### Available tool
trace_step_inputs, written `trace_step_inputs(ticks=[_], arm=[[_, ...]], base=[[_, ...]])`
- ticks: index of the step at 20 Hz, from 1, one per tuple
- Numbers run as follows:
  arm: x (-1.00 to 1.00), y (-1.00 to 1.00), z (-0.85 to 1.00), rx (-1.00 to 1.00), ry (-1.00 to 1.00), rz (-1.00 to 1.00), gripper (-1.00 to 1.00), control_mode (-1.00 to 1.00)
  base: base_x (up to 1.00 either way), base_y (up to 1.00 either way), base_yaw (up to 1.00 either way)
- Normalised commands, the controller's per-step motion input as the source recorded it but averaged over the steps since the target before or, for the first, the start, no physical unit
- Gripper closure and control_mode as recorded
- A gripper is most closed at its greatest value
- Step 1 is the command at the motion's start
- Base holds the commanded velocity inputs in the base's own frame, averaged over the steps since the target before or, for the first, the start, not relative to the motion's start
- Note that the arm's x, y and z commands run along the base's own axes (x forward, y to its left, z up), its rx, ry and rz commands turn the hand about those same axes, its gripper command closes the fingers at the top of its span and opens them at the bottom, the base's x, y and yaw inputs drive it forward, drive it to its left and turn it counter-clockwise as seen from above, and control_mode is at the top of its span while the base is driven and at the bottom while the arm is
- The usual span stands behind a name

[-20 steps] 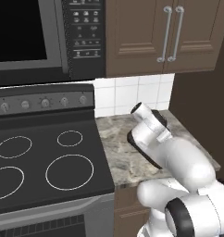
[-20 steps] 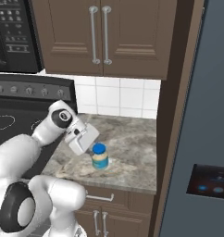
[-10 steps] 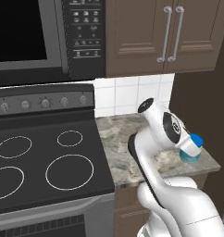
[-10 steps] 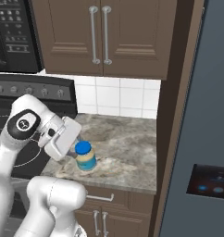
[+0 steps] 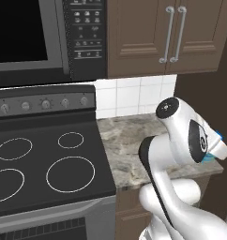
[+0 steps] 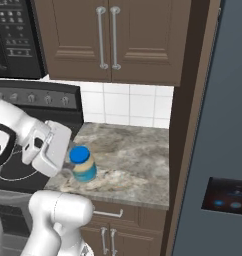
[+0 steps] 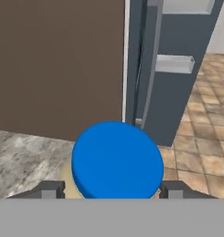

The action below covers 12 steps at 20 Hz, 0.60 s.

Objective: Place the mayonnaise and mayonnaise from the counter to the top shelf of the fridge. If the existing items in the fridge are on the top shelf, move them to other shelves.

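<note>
A mayonnaise jar (image 6: 83, 165) with a blue lid, a cream body and a pale blue base sits in my gripper (image 6: 73, 166), just above the front of the marbled counter (image 6: 135, 155). In the hand view its round blue lid (image 7: 116, 163) lies between my two fingertips (image 7: 50, 190), which press on its sides. The gripper (image 7: 113, 190) is shut on the jar. In the left base view my white arm hides most of the jar, and a sliver of blue lid (image 5: 218, 136) shows beside the hand. The dark blue-grey fridge (image 6: 218, 125) stands to the right. Its inside and its shelves are hidden.
The black stovetop (image 5: 45, 164) borders the counter (image 5: 127, 138) on the left, under a microwave (image 5: 35, 37). Brown wall cabinets (image 6: 108, 40) hang above. A brown side panel (image 7: 58, 65) and a tiled floor (image 7: 202, 152) show beyond the jar, next to the fridge's grey handle (image 7: 150, 65).
My arm has swung and the hand has turned. The jar has moved with the gripper, leftward along the counter's front in the right base view and slightly up.
</note>
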Motion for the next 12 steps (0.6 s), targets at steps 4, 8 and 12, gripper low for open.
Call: trace_step_inputs(ticks=[4, 8, 12], arm=[[-0.23, 0.08, 0.0, 0.0, -0.03, 0.05, 1.0, 1.0], [0.0, 0.0, 0.0, 0.0, 0.0, 0.0, 1.0, 1.0], [0.0, 0.0, 0.0, 0.0, 0.0, 0.0, 1.0, 1.0]], base=[[-0.48, 0.07, 0.07], [-1.0, 0.14, 0.16], [-0.86, -0.23, 0.08]])
